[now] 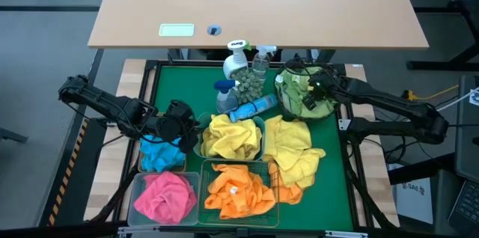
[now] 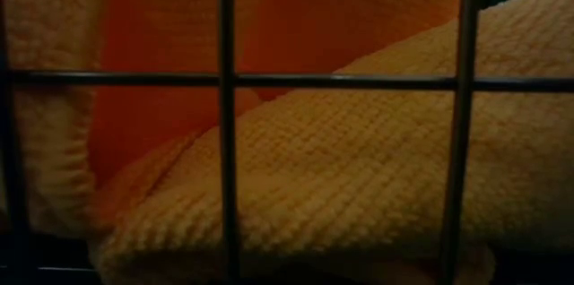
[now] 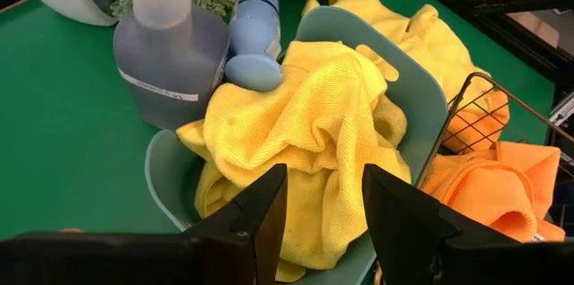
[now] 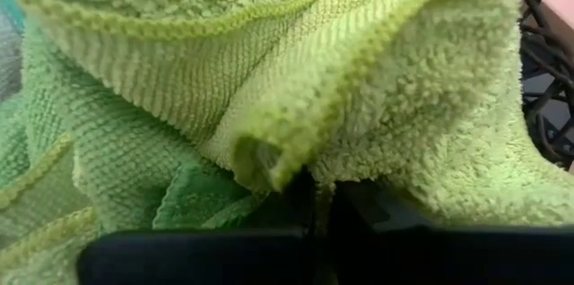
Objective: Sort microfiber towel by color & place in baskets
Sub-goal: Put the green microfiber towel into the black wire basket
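Pressed against the low camera, your orange towel (image 2: 359, 186) shows its waffle weave behind the green wire basket (image 2: 224, 79). Your right claw (image 4: 318, 204), shut, pinches a fluffy lime-green towel (image 4: 269, 70) in the black mesh basket (image 1: 305, 111). Your left claw (image 3: 323, 222), parted, hovers over the yellow towel (image 3: 305, 115) heaped in the teal tub (image 3: 421, 97).

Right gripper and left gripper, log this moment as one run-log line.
right gripper: shut on green towel, over black mesh basket | left gripper: open, by teal tub of yellow towels
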Available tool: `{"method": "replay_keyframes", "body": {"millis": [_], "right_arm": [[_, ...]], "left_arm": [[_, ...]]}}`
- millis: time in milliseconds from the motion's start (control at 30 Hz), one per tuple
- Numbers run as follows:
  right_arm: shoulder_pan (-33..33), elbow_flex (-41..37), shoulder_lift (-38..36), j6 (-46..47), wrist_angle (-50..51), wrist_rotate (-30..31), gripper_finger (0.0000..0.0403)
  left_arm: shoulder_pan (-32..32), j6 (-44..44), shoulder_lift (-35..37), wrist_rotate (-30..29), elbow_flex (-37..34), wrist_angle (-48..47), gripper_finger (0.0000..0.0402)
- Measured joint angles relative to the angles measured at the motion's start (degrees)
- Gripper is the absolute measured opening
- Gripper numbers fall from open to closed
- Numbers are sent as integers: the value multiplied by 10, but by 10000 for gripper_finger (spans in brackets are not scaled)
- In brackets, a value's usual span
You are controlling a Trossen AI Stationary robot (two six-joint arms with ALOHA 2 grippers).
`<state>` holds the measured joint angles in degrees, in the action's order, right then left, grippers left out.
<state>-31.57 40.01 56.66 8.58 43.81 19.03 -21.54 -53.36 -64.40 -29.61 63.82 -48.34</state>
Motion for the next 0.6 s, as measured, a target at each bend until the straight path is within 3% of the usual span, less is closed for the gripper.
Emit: {"method": "replay_keyframes", "body": {"millis": [300, 600], "right_arm": [[0, 20, 1, 0, 9, -13, 30], [0, 117, 1, 0, 89, -34, 161]], "left_arm": [[0, 0, 0, 0, 0, 0, 140], [0, 0, 0, 0, 0, 0, 140]]}}
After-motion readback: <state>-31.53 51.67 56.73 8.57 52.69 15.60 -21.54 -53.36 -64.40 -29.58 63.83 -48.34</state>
